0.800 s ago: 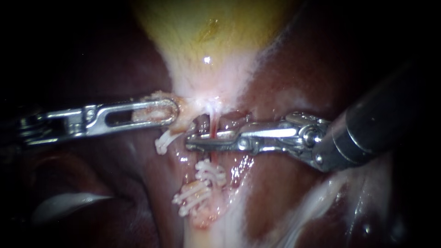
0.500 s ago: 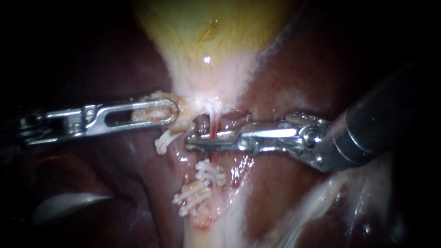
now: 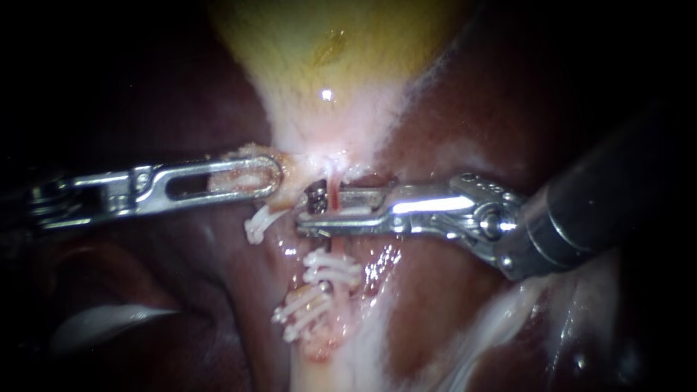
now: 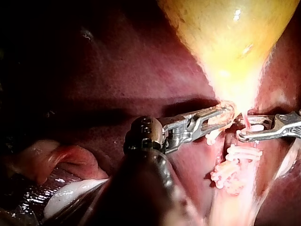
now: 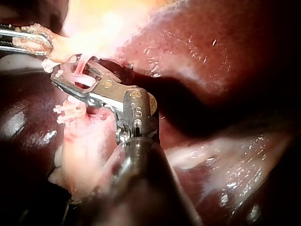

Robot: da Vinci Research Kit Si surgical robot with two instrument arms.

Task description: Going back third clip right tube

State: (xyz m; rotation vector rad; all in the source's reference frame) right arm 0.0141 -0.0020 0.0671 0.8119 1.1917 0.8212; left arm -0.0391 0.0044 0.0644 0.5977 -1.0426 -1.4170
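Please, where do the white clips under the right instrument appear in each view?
Endoscope view: white clips just below the right instrument's jaws.
Left wrist view: white clips under the right instrument, just past the left instrument's tip.
Right wrist view: white clips beside and under its own jaws.
Shared landmark: the thin red tube between the right instrument's open jaws.

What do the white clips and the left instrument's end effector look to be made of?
The white clips look like matte plastic: opaque, ribbed, no glint. The left instrument's end effector, shut on tissue, looks like polished steel: silvery with bright highlights, dulled near the tip by clinging bits.
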